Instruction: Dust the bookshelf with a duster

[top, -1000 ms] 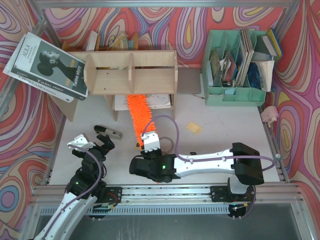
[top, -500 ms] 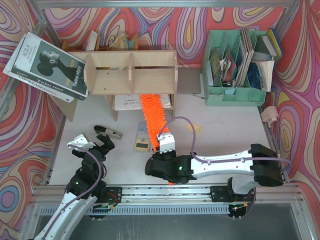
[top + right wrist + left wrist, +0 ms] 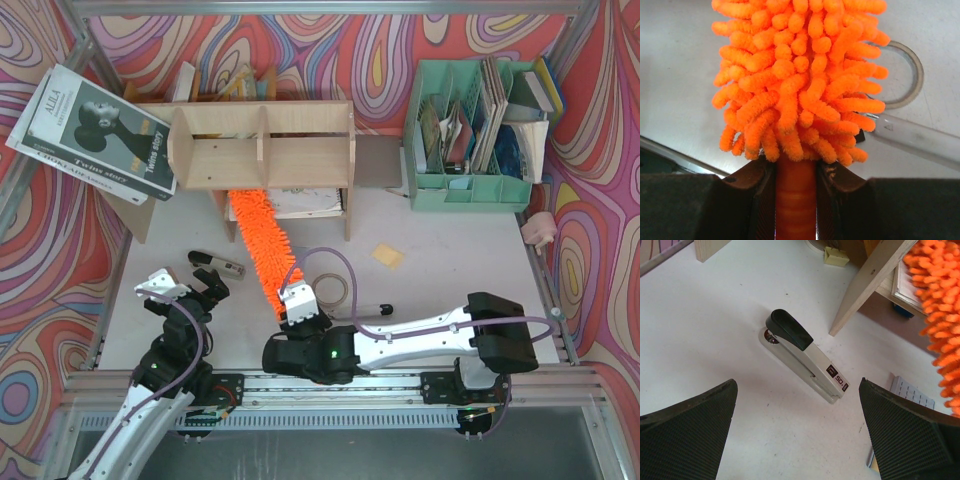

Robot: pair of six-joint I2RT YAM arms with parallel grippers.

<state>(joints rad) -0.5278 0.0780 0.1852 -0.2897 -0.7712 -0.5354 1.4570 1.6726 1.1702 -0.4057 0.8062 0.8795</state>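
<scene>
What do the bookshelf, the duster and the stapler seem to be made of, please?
The bookshelf looks like pale, matte wood board, possibly plywood. The duster has orange chenille-like strands, probably microfibre. The stapler has a grey body, perhaps painted metal, and a glossy black cap, likely plastic.

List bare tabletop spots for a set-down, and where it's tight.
Widest bare patch of white table: between the mint-green plastic file organiser, small yellow note and the right arm. Smaller one left of the grey-and-black stapler. Crowded: under the light plywood bookshelf, where the orange fluffy duster in my right gripper reaches in.
</scene>
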